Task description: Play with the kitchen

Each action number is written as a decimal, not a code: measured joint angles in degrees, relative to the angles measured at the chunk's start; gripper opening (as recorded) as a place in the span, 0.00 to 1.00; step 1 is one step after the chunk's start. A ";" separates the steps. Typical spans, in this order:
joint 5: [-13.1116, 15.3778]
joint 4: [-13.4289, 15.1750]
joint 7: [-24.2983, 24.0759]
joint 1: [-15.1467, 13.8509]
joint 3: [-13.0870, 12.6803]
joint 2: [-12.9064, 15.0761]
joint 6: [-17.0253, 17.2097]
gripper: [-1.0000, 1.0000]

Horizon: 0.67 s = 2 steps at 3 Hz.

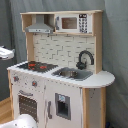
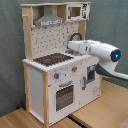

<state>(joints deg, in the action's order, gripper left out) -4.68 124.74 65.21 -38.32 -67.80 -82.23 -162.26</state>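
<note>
In front of the kitchen [image 2: 57, 70], higher than the counter, in the second exterior view, the white arm [image 2: 100, 50] reached in from the second exterior view's right, lying almost level with its long axis pointing towards the kitchen. Its front end sat out from the kitchen, short of the red-ringed hob [image 2: 52, 59] and in front of the black faucet [image 2: 75, 36]. The gripper itself could not be made out at the arm's tip, so whether it was released or clenched cannot be told.

The kitchen stood upright on a wooden floor before a grey curtain. It was tall, white and light wood, with a grey hood [image 1: 41, 25] above the hob, a tile-patterned back, a sink [image 1: 72, 74] beside the hob, knobs [image 2: 59, 76] on the front panel, and a windowed oven door [image 2: 65, 95] below them.

Judging from the arm's heading, the hob lay straight ahead of it, the faucet and sink ahead as well, and the knobs and oven door lower, down the front face.

In the first exterior view, a pale rounded piece, probably of the arm, showed below the kitchen's front, and a white part of the arm at the left edge.
</note>
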 joint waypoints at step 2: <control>0.00 0.00 6.99 -1.09 4.80 5.98 -4.93 1.00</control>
<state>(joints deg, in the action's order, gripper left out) -4.68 124.74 72.20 -39.41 -62.99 -76.25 -167.18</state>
